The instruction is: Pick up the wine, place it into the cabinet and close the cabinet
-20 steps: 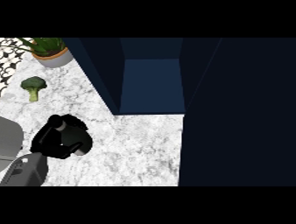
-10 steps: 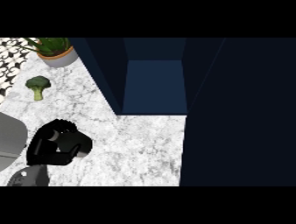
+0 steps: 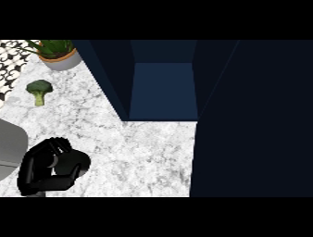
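My left hand [image 3: 53,166] has slid back down the desk [image 3: 139,152] toward the lower left edge, fingers curled throughout. The broccoli [image 3: 39,90] and potted plant [image 3: 57,54] now sit slightly higher and further right in view.

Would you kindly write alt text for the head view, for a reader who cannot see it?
A black left hand with curled fingers hangs over a marble counter at lower left, in front of an open dark blue cabinet. A broccoli floret and a potted plant sit at upper left; no wine shows.
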### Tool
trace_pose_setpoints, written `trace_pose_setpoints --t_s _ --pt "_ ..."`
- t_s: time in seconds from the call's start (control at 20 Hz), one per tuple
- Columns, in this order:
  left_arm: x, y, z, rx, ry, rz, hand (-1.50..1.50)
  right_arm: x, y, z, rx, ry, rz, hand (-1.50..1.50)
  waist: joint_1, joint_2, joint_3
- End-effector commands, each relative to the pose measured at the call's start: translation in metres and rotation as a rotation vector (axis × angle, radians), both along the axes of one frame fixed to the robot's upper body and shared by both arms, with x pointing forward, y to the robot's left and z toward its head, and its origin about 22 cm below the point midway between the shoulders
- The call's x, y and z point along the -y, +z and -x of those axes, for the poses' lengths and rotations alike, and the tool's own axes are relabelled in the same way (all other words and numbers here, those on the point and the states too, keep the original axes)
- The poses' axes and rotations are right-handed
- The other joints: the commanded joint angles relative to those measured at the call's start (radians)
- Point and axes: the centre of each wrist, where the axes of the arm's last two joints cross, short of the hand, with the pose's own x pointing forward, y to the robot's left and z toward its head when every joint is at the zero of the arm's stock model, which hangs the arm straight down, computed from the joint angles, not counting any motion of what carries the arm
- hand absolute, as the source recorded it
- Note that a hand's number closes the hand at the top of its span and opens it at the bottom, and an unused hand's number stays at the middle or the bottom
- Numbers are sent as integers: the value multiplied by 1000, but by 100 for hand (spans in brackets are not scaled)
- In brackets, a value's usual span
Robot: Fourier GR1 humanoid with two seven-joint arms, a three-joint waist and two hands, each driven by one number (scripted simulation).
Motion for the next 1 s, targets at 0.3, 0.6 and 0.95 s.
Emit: trace_pose_setpoints --t_s 0.3,0.6,0.95 --pt "54 72 1 89 -71 98 150 -4 15 19 23 50 -14 -150 3 1 -1" --pt "68 120 4 69 -118 66 150 -6 15 32 44 40 -42 -150 -2 1 -1" --pt "122 158 1 36 -189 77 150 1 19 29 46 62 -50 -150 -12 2 -1"
